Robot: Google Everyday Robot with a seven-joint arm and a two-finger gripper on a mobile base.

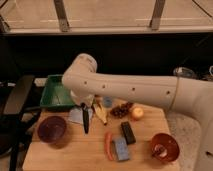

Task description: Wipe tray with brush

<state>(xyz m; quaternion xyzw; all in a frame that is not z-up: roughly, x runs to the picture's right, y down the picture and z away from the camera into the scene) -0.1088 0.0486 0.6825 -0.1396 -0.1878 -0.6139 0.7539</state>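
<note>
The green tray (pixel 54 95) sits at the back left of the wooden table (pixel 75 155). The slim black brush (pixel 85 122) hangs nearly upright just right of the tray's front corner, its lower end over a white cloth (pixel 75 116). My gripper (pixel 83 106) is at the brush's top end, under the big white arm (pixel 130 87), and seems shut on the brush. The gripper is beside the tray, not over it.
A purple bowl (pixel 51 129) stands front left. A banana (pixel 100 114), a blue cup (pixel 106 101), a dark cluster (pixel 121 110) and a yellow fruit (pixel 136 113) lie mid-table. A carrot (pixel 108 145), black block (pixel 128 133), blue sponge (pixel 120 149) and orange bowl (pixel 164 146) are in front. A black chair (pixel 19 100) stands left.
</note>
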